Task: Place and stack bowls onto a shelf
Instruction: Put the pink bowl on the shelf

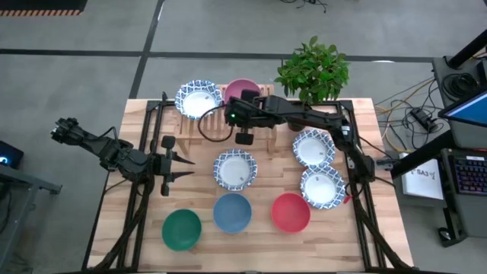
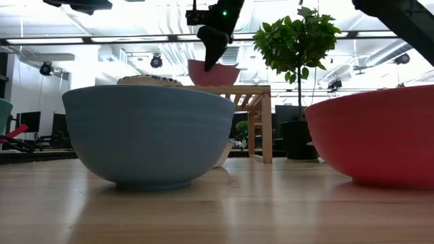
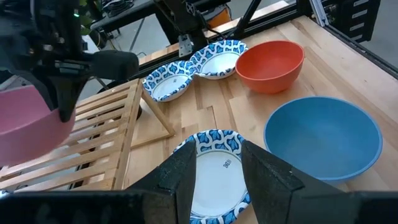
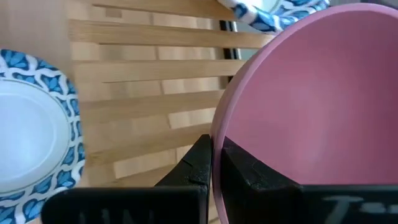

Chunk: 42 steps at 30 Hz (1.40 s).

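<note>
- Right gripper [image 4: 212,163] was pinched on the rim of the plain pink round bowl [image 4: 311,106], holding it over the slatted top of the low light-wood shelf [image 1: 221,122].
- Just beside the gripper, a white bowl with a blue patterned rim [image 1: 198,99] sat on the same shelf.
- Below it on the wooden table [image 1: 251,243], another blue-rimmed white bowl [image 1: 234,169] lay off the shelf.
- Left gripper [image 1: 181,167] waited beside that bowl, fingers [image 3: 264,177] parted, holding nothing.
- Farther off: two more blue-rimmed bowls [image 1: 313,147], then green [image 1: 181,229], blue [image 1: 232,212] and red [image 1: 291,212] bowls in a row.
</note>
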Each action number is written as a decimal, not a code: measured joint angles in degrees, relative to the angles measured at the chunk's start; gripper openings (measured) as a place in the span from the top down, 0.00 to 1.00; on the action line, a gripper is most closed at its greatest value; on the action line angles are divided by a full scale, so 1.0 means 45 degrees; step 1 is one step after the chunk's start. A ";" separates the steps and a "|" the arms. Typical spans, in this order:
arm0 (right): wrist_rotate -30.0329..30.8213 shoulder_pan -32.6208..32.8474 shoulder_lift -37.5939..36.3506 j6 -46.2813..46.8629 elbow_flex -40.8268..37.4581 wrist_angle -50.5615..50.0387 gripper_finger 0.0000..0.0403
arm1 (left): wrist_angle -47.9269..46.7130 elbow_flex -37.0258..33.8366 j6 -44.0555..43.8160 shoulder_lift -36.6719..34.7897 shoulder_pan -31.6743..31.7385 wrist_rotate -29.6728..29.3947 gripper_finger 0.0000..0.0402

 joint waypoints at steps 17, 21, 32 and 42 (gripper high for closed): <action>-0.0044 -0.0274 0.0098 -0.0060 0.0058 -0.0033 0.97 | -0.0005 0.0000 0.0044 -0.0005 -0.0001 0.0003 0.72; -0.0034 -0.0306 0.0107 -0.0005 0.0035 -0.0016 0.97 | -0.0005 0.0000 0.0044 -0.0005 -0.0002 0.0000 0.72; -0.0087 -0.0296 0.0107 0.0510 -0.0015 0.0024 0.84 | -0.0010 0.0000 0.0044 -0.0005 -0.0002 0.0004 0.72; 0.0007 -0.0274 0.0062 0.0860 0.0063 -0.0029 0.70 | -0.0019 0.0000 0.0044 -0.0005 -0.0002 0.0005 0.72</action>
